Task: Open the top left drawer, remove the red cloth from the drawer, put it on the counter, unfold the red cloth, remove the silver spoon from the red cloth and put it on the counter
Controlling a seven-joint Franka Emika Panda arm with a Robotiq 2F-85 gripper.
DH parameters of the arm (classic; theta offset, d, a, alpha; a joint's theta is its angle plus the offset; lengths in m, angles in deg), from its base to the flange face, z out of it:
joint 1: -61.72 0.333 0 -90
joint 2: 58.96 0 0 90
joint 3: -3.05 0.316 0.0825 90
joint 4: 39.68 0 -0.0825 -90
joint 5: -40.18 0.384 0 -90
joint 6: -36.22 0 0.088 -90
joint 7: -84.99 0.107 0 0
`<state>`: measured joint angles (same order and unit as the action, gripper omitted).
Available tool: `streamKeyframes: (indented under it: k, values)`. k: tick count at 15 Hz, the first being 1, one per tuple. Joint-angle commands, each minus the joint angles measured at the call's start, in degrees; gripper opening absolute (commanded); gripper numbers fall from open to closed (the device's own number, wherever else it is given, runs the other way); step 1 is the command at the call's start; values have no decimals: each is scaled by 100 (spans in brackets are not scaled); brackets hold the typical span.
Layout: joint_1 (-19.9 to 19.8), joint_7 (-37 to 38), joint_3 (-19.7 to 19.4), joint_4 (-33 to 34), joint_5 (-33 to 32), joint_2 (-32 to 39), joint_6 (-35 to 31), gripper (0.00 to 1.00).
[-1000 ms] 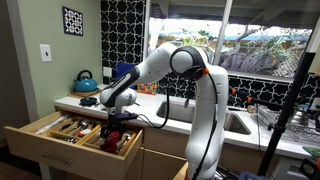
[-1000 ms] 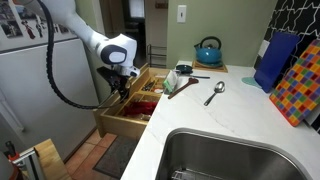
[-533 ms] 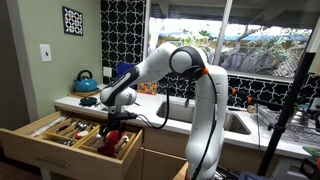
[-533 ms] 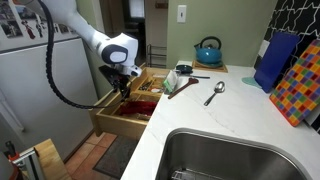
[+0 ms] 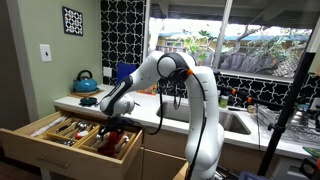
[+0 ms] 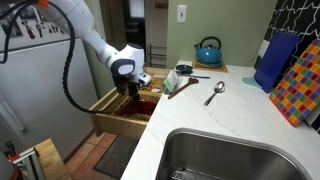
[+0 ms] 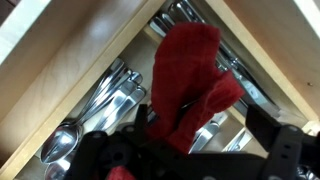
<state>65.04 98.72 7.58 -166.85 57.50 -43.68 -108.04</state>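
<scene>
Kitchen counter runs below a window, with a teal kettle at its left end. Beneath it the top drawer stands pulled out, its compartments full of cutlery. Toward the drawer's right side the red cloth lies crumpled on knives and forks in one compartment, and the gripper is down around its bunched middle. The jaws look spread wide, one on each side of the fabric, not yet closed on it. The cloth should be light, soft and limp, so it will likely sag and trail when lifted. No spoon shows inside it; one wrapped there could slide out. I judge the best hold to be the thick bunched ridge in the middle, pinched through several layers and clear of the loose cutlery beneath.
</scene>
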Motion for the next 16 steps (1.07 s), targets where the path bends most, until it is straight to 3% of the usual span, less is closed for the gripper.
streamKeyframes:
  k: [1, 8, 9, 10, 11, 12, 16]
  values:
    - [10, 250, -113, 295, 11, 439, -189, 100]
    - [65, 617, -236, 580, -14, 925, -132, 100]
    - [65, 654, -237, 606, -8, 968, -123, 95]
    - [69, 702, -243, 634, -6, 1009, -129, 79]
    - [73, 751, -251, 661, -11, 1043, -125, 71]
    - [81, 784, -263, 672, -25, 1066, -145, 70]
    - [137, 946, -330, 671, -84, 1036, -164, 38]
